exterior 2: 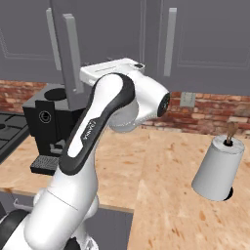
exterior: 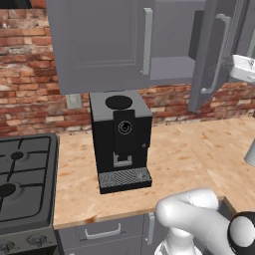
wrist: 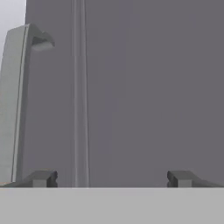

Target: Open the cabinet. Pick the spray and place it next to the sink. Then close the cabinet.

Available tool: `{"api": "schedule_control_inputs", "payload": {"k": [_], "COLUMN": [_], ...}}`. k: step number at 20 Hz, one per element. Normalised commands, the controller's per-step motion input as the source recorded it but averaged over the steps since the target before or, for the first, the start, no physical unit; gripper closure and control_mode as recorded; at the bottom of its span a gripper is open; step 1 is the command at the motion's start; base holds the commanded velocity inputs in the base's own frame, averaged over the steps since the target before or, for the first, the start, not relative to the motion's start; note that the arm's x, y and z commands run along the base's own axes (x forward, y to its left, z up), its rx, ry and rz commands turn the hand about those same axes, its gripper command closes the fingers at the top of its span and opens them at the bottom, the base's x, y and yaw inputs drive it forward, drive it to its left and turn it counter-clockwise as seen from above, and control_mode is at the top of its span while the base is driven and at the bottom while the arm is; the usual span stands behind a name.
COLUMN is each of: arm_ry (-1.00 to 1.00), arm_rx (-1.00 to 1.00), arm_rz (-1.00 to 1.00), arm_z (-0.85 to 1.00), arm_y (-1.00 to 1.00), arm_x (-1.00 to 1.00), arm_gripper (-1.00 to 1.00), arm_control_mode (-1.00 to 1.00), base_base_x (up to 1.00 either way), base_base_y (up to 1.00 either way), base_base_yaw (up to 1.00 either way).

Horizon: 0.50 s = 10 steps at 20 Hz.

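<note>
The cabinet [exterior: 99, 40] hangs on the brick wall [exterior: 25, 74] directly above the black coffee machine [exterior: 121, 139], which stands on the wooden surface [exterior: 189, 154]. Its left door is shut, with a long vertical silver handle [exterior: 147, 41] near its inner edge, while its right door [exterior: 211, 55] stands swung outward, well to the right of and above the coffee machine, showing its own bar handle [exterior: 217, 52] edge-on. Between the 2 doors the grey inner shelf [exterior: 172, 67] is exposed, and what shows of it is bare; the spray cannot be made out in any view. The arm's white wrist [exterior: 244, 67] sits just right of the open door, at the height of its handle. In the hand view the 2 dark fingers [wrist: 41, 178] stand wide apart with nothing between them, facing a flat grey door panel [wrist: 140, 96] close up, with a bar handle [wrist: 15, 100] off to the left. A black stove [exterior: 22, 179] sits on the left of the coffee machine, and a white paper towel roll [exterior 2: 218, 168] stands tilted on the surface far to its right. Grey drawers [exterior: 102, 231] lie below the surface edge in front of the coffee machine.
</note>
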Motion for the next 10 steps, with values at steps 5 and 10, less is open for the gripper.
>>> {"api": "schedule_control_inputs", "payload": {"k": [5, 10], "arm_ry": [-0.01, -0.03], "arm_rx": [-0.03, -0.02], "arm_rz": [-0.47, -0.46], "arm_z": [0.0, 0.04], "arm_y": [0.52, 0.53], "arm_x": [0.32, 0.41], "arm_gripper": [-1.0, -1.0], "arm_control_mode": [-1.0, -1.0], "base_base_x": [0.0, 0.0], "base_base_y": [0.0, 0.0], "base_base_yaw": [0.0, 0.0]}}
